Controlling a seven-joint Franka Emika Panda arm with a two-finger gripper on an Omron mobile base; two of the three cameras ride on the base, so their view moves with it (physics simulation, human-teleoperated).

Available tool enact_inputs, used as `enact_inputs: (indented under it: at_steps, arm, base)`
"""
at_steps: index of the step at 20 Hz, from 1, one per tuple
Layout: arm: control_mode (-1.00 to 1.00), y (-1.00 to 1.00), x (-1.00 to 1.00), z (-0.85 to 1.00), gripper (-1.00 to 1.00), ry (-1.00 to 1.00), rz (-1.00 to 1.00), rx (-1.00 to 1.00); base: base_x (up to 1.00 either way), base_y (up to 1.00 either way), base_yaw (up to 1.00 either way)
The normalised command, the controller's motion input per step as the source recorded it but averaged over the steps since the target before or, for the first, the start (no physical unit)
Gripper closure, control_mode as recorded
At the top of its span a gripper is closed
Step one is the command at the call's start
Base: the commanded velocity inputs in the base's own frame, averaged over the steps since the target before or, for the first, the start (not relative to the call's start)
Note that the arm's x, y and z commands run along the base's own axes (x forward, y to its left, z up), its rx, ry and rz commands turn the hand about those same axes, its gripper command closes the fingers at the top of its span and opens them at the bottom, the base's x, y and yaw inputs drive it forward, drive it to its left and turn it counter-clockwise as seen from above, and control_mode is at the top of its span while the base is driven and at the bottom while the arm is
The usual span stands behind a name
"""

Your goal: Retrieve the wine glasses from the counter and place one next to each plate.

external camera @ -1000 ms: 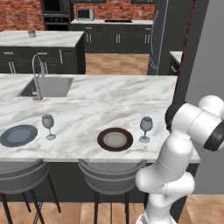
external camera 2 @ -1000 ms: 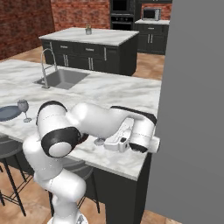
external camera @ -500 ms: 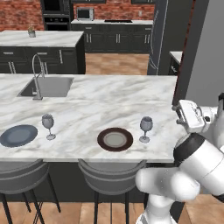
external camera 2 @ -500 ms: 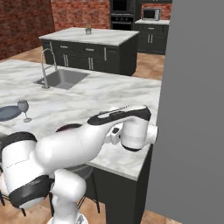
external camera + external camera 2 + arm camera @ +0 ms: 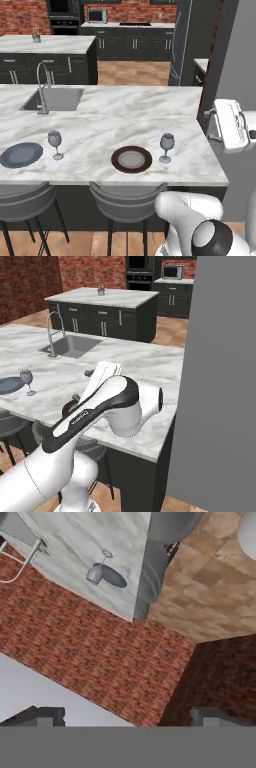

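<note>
Left base view: a white, grey-veined marble table (image 5: 100, 112) carries two round flat plates and two clear, bluish stemmed glasses with rounded bowls. The blue-grey plate (image 5: 21, 154) lies at the near left with a wine glass (image 5: 55, 144) upright just to its right. The brown-rimmed plate (image 5: 131, 159) with a grey centre lies further right, and the second wine glass (image 5: 166, 147) stands just beside its right edge. A steel sink (image 5: 54, 98) and curved faucet (image 5: 43, 90) sit at the far left of the top. Two grey stools (image 5: 125, 202) tuck under the near edge. The white arm is raised at the right, off the table's end; its claw (image 5: 125, 716) is spread wide and empty, facing red brick wall.
</note>
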Motion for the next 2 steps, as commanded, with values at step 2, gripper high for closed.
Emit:
enact_inputs:
  at_steps: [2]
  arm:
    - [-1.0,0.33,-1.0,0.53,-1.0,-0.24,0.0,-0.08]
  base:
    - [0.0,0.0,0.0]
